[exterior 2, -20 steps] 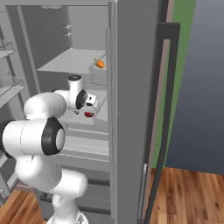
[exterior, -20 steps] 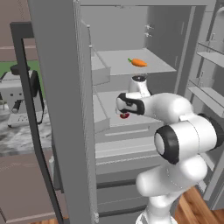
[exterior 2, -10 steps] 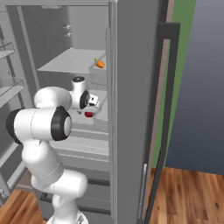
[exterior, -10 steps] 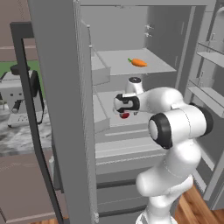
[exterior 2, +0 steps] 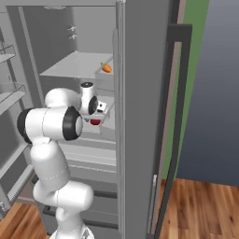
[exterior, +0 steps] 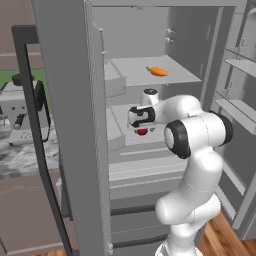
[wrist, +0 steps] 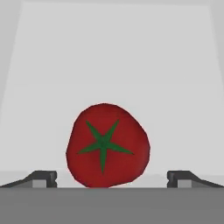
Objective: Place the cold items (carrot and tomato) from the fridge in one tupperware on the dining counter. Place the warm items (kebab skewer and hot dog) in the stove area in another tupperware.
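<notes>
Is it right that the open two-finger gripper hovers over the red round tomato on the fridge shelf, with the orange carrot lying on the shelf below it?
Not quite. The open two-finger gripper does hover over the red round tomato, but the orange carrot lies on the fridge shelf above it, not below. The left base view shows this.

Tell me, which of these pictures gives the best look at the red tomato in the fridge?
The hand view: the round red tomato with its green star-shaped top sits large and unobstructed between the open claw's tips. In the left base view and right base view it is just a small red patch peeking from under the claw.
</notes>
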Controlling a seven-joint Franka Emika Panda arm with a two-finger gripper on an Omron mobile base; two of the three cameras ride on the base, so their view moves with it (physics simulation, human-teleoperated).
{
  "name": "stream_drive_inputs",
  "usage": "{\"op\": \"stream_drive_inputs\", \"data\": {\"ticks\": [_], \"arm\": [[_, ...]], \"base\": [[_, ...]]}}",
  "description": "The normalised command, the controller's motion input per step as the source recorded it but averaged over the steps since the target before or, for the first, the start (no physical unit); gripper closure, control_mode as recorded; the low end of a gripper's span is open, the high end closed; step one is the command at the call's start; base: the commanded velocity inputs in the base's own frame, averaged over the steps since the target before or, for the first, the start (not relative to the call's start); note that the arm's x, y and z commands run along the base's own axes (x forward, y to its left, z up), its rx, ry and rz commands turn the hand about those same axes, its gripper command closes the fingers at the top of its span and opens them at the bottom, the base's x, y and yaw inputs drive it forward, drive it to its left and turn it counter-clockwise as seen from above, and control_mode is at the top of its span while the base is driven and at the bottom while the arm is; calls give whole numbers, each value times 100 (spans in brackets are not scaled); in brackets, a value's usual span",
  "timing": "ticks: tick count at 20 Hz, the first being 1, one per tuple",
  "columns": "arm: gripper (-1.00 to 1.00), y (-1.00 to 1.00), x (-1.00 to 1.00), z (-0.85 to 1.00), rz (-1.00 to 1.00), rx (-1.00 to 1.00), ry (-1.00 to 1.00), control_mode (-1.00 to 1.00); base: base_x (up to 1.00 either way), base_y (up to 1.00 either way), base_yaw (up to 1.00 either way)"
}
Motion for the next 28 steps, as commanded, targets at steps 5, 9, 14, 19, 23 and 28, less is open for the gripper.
{"op": "stream_drive_inputs", "data": {"ticks": [5, 9, 14, 19, 23, 28], "arm": [[-100, 0, 33, -19, 0, 0, 3, -100], [-100, 0, 23, -18, 0, 0, 2, -100], [-100, 0, 0, -21, 0, 0, 1, -100], [100, 0, -21, -27, 0, 0, 0, -100], [100, 0, -49, -32, 0, 0, 0, -100], [100, 0, -49, -20, 0, 0, -2, -100]], "base": [[0, 0, 0], [0, 0, 0], [0, 0, 0], [0, 0, 0], [0, 0, 0], [0, 0, 0]]}}
